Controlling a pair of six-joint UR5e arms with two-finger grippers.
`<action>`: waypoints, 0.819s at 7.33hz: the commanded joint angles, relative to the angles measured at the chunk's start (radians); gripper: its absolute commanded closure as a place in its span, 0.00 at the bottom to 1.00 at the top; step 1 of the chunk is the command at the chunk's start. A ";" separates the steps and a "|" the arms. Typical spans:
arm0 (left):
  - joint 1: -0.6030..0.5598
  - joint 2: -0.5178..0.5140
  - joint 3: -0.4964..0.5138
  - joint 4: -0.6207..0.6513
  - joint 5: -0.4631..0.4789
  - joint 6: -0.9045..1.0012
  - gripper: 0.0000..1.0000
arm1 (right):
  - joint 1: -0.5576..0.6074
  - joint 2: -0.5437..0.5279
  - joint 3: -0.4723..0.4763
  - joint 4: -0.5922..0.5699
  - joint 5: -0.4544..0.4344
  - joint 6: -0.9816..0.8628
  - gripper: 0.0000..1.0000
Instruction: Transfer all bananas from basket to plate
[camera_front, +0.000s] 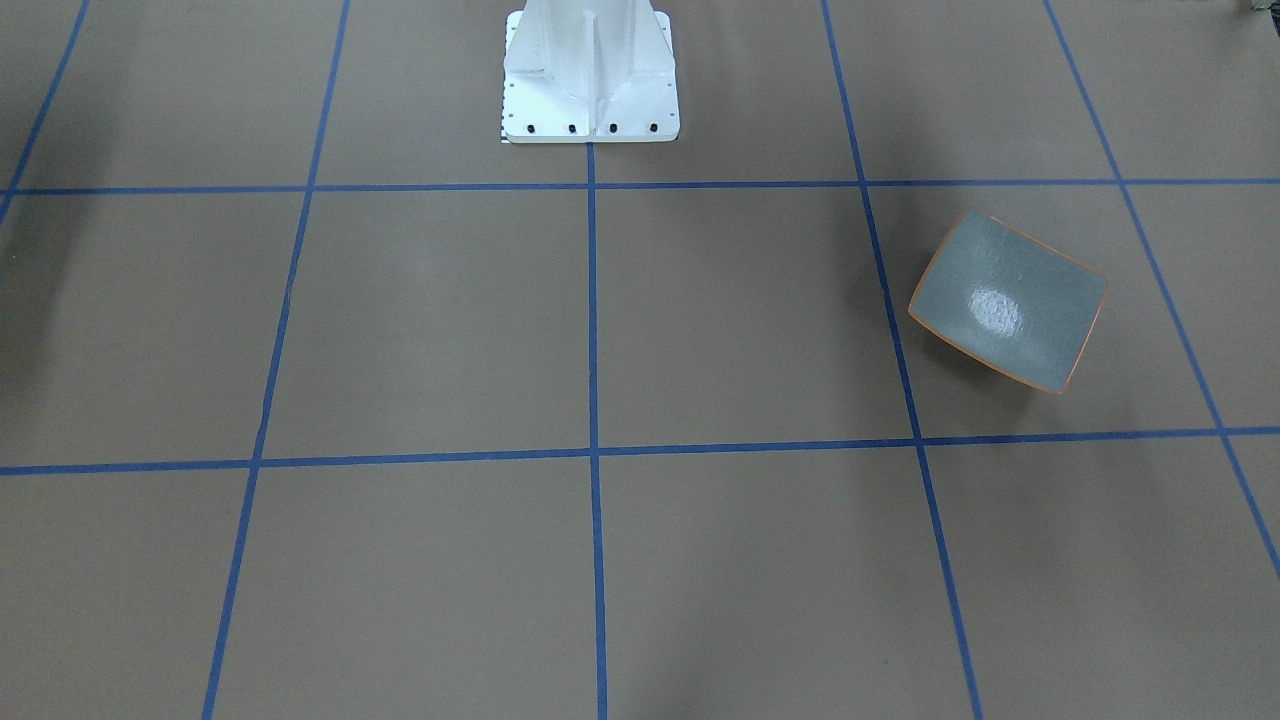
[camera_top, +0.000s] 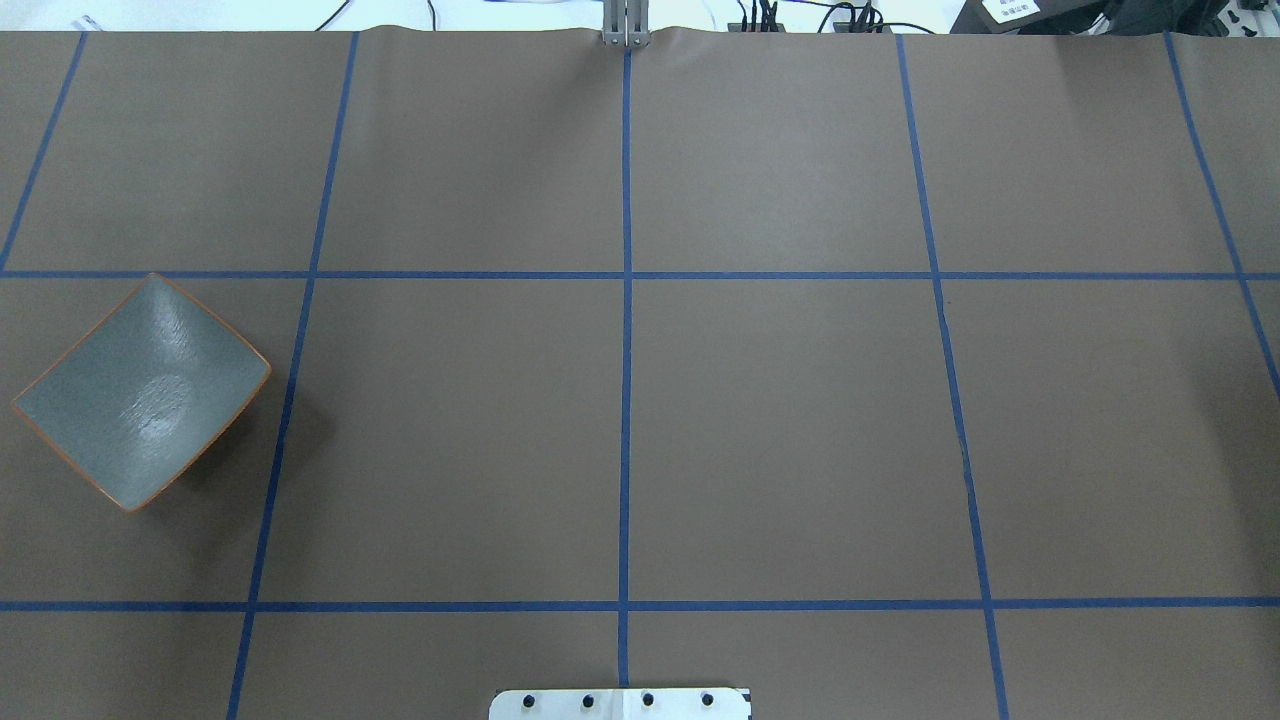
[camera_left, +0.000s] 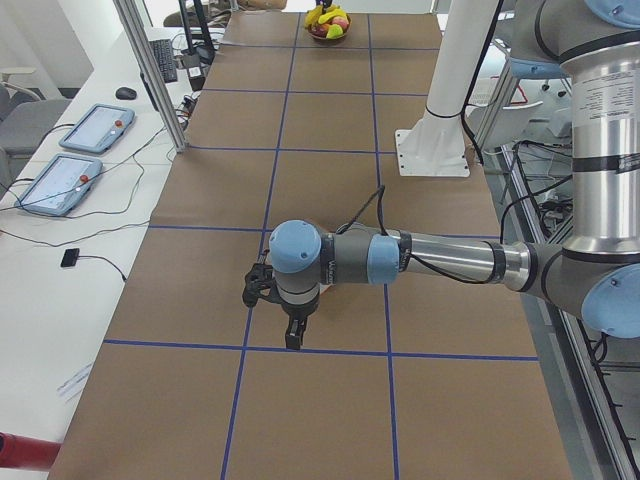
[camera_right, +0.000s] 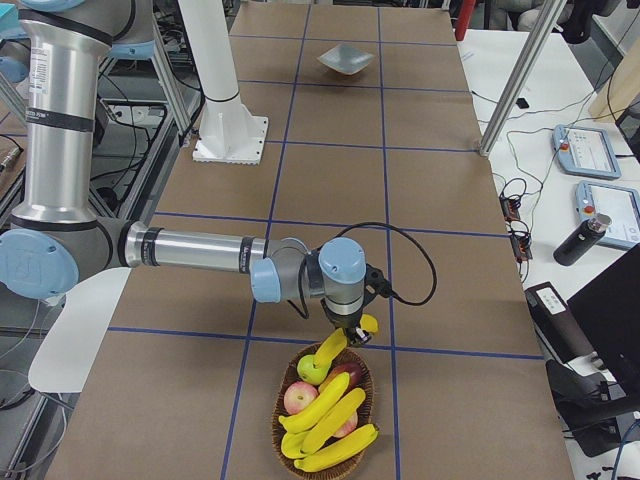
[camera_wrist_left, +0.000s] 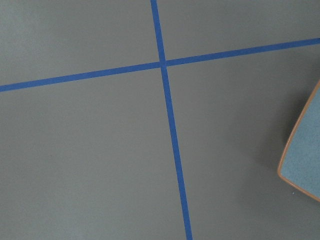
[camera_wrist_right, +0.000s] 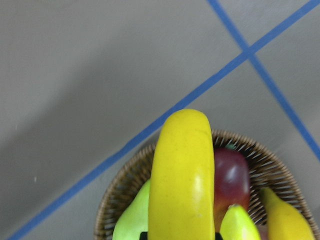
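One plate (camera_top: 140, 400), bare, lay on the desk (camera_top: 780, 420) at the robot's left end. One basket (camera_right: 277, 425) stood at the opposite end, well apart from it, and held three bananas (camera_right: 325, 415) among other fruit (camera_right: 300, 398). A fourth banana (camera_right: 330, 352) hung over the basket, clamped in the right gripper (camera_right: 352, 336). The left gripper (camera_left: 294, 340) hovered above the desk near the plate; whether it was open could not be told.

- brown paper table cover (camera_front: 740, 320): plain, crossed by blue tape grid (camera_front: 592, 300)
- square glossy grey-green plate (camera_top: 110, 400): thin orange rim, pale glare patch
- brown woven wicker basket (camera_wrist_right: 127, 172): radial weave
- bright yellow curved banana (camera_wrist_right: 182, 175): faint darker speckles
- dark red round apple (camera_wrist_right: 231, 172), light green pear (camera_wrist_right: 131, 220): unpatterned
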 joint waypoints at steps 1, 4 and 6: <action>-0.002 -0.016 -0.070 -0.006 -0.003 -0.008 0.00 | 0.000 0.100 0.006 0.009 -0.001 0.340 1.00; 0.000 -0.067 -0.066 -0.362 -0.001 -0.014 0.00 | -0.018 0.201 0.047 0.011 0.007 0.716 1.00; 0.041 -0.089 -0.065 -0.438 -0.004 -0.108 0.00 | -0.081 0.270 0.121 0.011 0.030 0.956 1.00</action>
